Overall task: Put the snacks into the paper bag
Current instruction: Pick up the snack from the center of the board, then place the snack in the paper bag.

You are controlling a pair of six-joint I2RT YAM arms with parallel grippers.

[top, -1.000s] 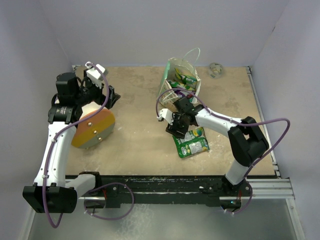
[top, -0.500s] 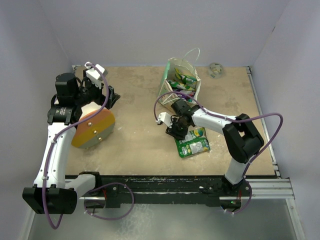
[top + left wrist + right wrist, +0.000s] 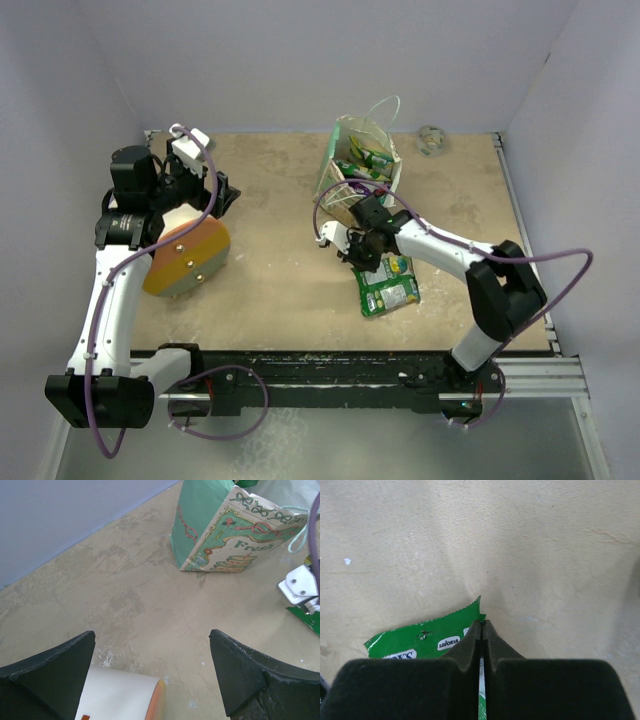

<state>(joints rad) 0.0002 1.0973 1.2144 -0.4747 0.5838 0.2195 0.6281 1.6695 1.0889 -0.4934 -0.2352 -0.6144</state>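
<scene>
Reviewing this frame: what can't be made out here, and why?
Contents of the paper bag: top view, its walls hide most of the inside.
Green packet: right wrist view, the right gripper shut on it covers its near part.
Small object by the back wall: top view, too small to identify.

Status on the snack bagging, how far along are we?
Done: several packets sit inside the paper bag. In hand: the right gripper is shut on the edge of a green packet near the bag. Left: only that packet, no other lies on the table. The left gripper is open, holding nothing.
</scene>
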